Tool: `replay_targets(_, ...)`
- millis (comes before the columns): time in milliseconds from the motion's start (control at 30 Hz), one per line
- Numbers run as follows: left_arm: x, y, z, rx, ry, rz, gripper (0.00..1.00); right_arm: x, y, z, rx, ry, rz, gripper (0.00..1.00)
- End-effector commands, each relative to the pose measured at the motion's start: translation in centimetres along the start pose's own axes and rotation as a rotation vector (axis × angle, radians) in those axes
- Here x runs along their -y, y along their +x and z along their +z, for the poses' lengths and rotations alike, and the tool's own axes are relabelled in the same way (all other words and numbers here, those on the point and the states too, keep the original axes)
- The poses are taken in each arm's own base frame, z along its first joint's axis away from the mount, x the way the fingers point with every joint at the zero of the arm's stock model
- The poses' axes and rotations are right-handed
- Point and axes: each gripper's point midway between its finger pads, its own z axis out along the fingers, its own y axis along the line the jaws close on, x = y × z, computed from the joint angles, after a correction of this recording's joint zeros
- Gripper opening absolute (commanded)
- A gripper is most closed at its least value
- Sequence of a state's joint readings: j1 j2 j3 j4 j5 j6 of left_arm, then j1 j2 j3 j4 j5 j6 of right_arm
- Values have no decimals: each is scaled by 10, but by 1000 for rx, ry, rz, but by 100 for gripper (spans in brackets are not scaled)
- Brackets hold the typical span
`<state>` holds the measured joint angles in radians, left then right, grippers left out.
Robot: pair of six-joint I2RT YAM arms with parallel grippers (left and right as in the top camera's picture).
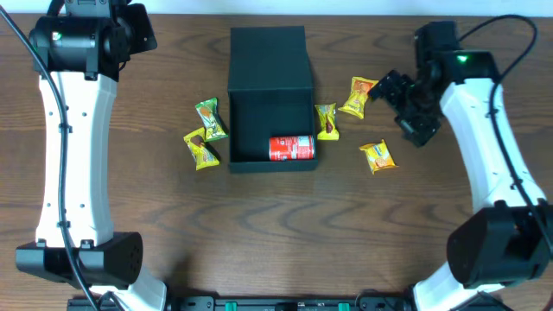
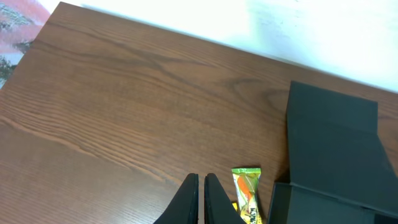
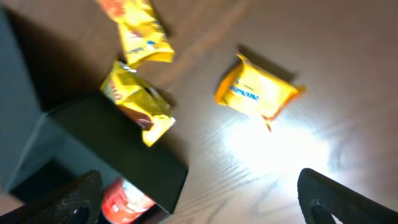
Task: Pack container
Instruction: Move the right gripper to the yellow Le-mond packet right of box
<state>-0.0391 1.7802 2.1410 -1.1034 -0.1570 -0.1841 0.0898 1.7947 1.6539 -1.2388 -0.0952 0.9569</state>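
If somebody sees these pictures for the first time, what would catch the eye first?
The open black container in the middle of the table stands out, with a red can lying inside it. Bright yellow snack packets lie scattered on both sides of it.

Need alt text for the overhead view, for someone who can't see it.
An open black container sits centrally with a red can inside. One greenish and one yellow packet lie left of it, three yellow packets right, where the right gripper hovers open.
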Motion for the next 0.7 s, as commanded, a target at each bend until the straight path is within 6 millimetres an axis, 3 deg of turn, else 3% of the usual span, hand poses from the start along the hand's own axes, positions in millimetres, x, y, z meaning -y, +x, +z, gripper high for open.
replay_targets(0, -5, -3, -9, 18, 0, 2, 7, 4, 3, 14, 49, 97, 131, 99)
replay_targets(267, -5, -2, -8, 11, -2, 24, 7, 14, 8, 52, 6, 218, 163, 99)
replay_targets(467, -5, -2, -8, 12, -3, 43, 6, 24, 10, 88, -39, 294, 93, 99)
replay_targets(667, -5, -2, -8, 11, -3, 43, 6, 42, 19, 88, -92, 349, -3, 99)
